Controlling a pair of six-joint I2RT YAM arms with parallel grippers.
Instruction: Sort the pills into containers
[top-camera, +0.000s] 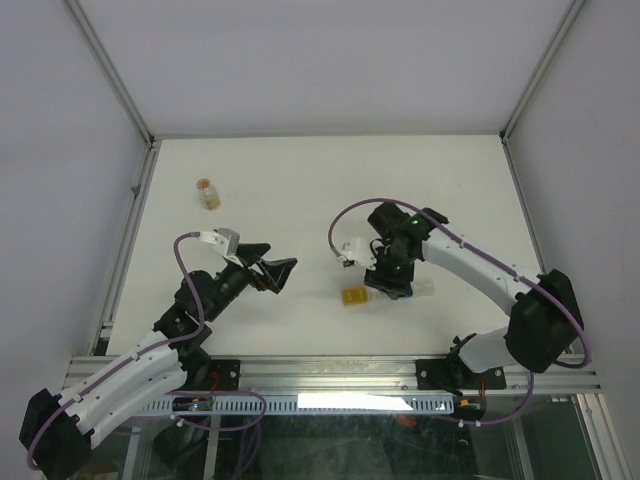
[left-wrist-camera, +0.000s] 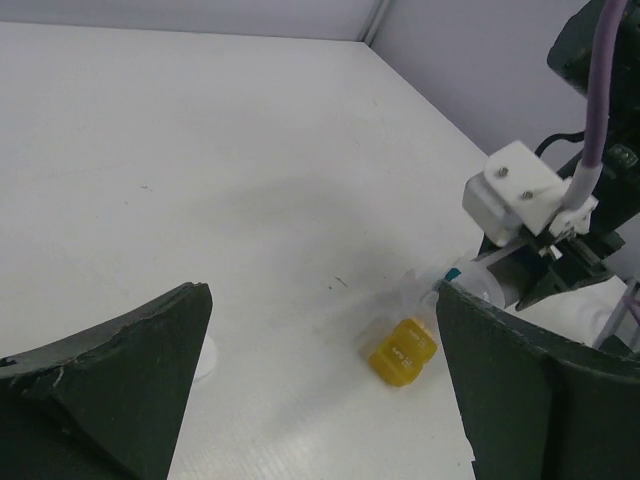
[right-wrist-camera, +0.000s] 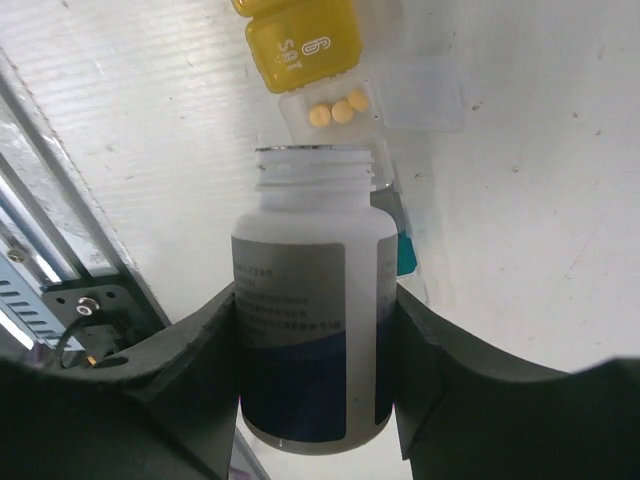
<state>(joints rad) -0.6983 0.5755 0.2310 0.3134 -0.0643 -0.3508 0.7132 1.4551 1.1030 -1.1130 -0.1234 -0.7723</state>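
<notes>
Yellow containers (right-wrist-camera: 335, 112) lid (right-wrist-camera: 300, 40) reads SAT; bottle (right-wrist-camera: 312, 300) print illegible

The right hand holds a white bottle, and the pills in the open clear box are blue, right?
No. The right gripper does hold the white bottle, but the pills in the open clear box are yellow-orange, not blue. The right wrist view shows it.

Table top (top-camera: 300, 190) reads white and matte from my feed, with faint scuffs. Three plain pale walls close it in: back wall (top-camera: 320, 60), left wall (top-camera: 50, 150), right wall (top-camera: 590, 130). An aluminium post (top-camera: 110, 70) rises at the far left corner. A slotted aluminium rail (top-camera: 330, 372) spans the near edge. Light is even and diffuse, and shadows on the table are soft.
</notes>
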